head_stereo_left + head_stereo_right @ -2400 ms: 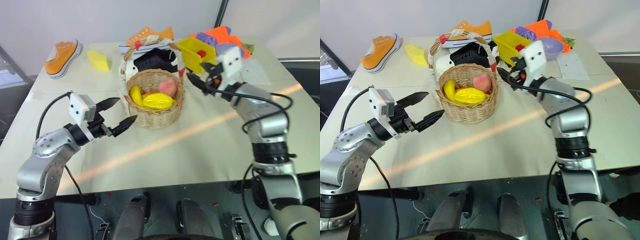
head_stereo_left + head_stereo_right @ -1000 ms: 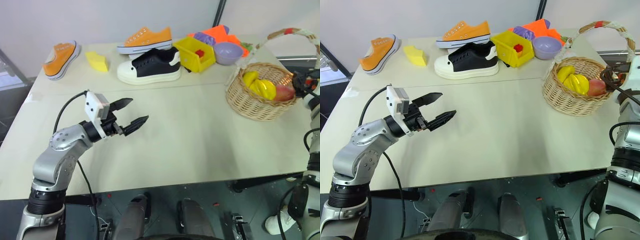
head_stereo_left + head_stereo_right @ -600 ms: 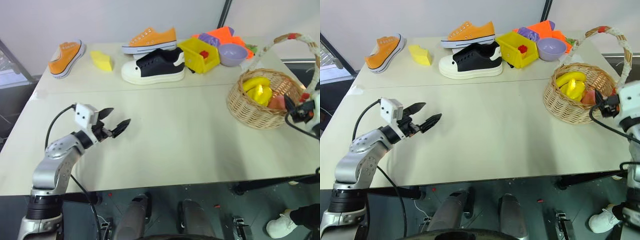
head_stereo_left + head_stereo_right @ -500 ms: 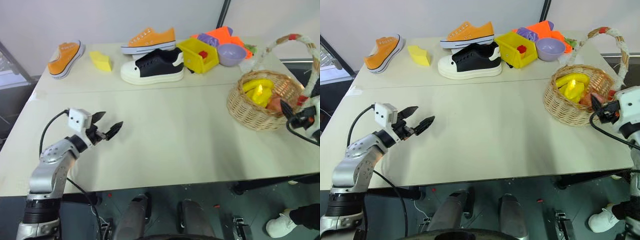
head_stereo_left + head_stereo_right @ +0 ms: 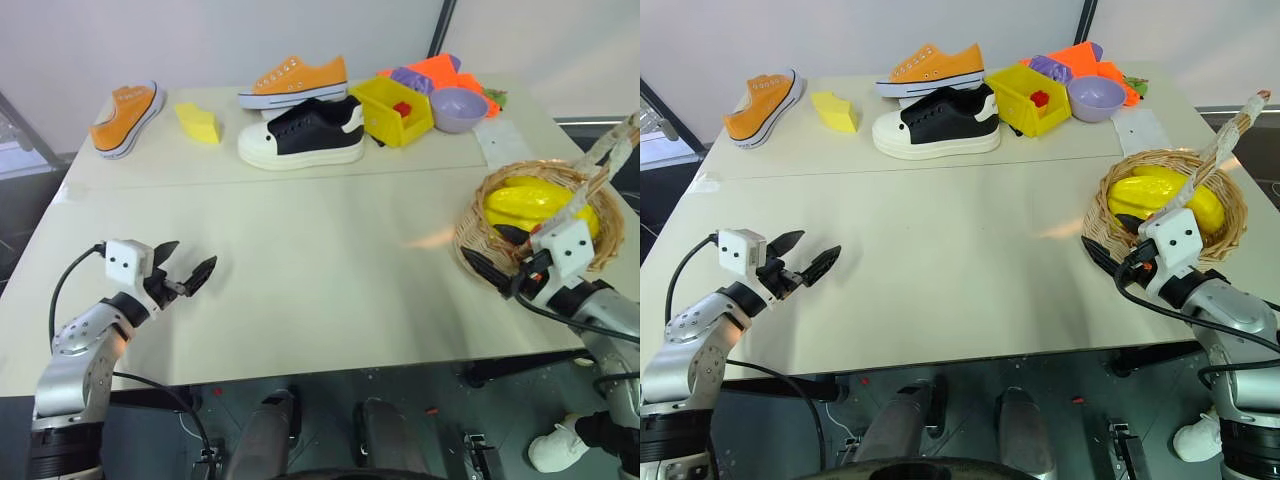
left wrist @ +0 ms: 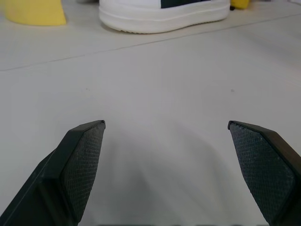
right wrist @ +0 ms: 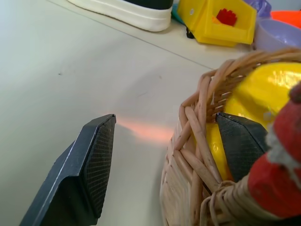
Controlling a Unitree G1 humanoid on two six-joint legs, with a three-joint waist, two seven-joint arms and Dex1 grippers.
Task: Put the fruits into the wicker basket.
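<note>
Since a second ago both arms have drawn back toward the desk's [image 5: 300,270] near edge. By its near left corner, the left gripper [image 5: 185,272] hovers with fingers apart, holding nothing. At the right edge, the right gripper [image 5: 1110,248] stands spread astride the wicker basket [image 5: 1110,205] rim, one finger inside against the fruits [image 5: 1165,195]. Shoes [image 5: 300,130] lie along the far edge.

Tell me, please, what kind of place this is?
Probably a robot test room, not a home: a plain beige table holds unrelated props, such as orange canvas sneakers, a yellow plastic bin and a round wicker basket of toy fruits.
</note>
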